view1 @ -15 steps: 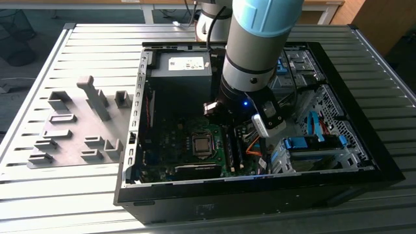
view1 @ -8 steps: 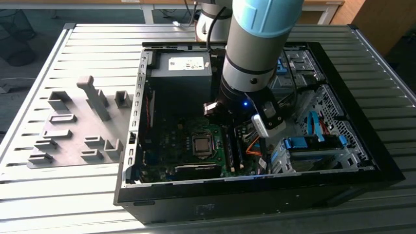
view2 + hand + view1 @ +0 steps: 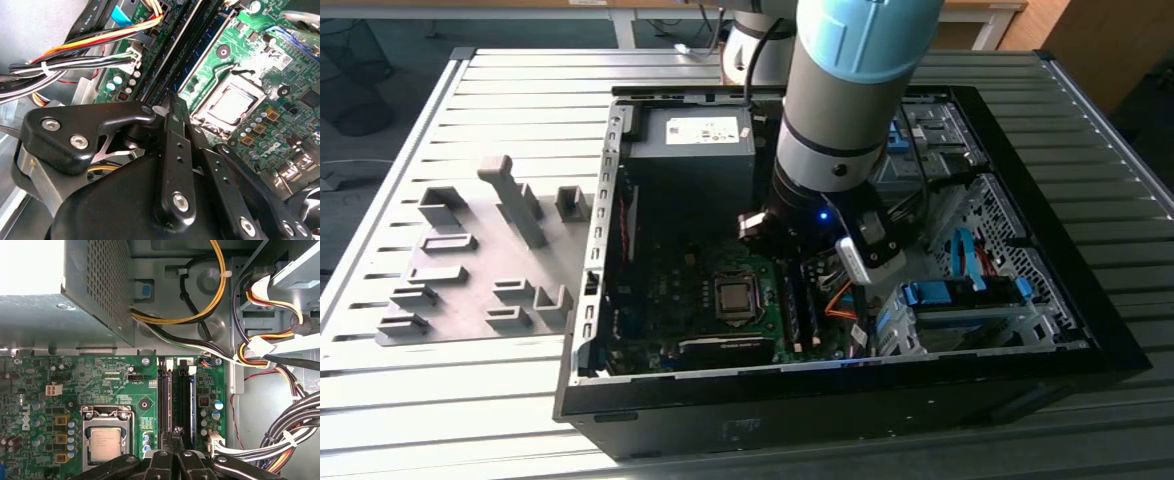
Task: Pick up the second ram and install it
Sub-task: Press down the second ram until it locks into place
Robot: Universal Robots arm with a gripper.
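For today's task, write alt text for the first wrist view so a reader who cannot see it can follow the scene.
A black gripper, fingers together, hangs over the long dark memory slots on a green motherboard, beside the bare square silver processor. Above sit a grey perforated metal power supply and bundled yellow, black and white cables.

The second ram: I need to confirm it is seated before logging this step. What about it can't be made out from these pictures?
- First wrist view: the end effector covers the near end of the memory slots.
- Second wrist view: the slots pass behind the end effector and off the edge, so whether the second ram sits fully down is unclear.
- Exterior view: the arm overhangs the slots, and the sticks are too small to tell apart.
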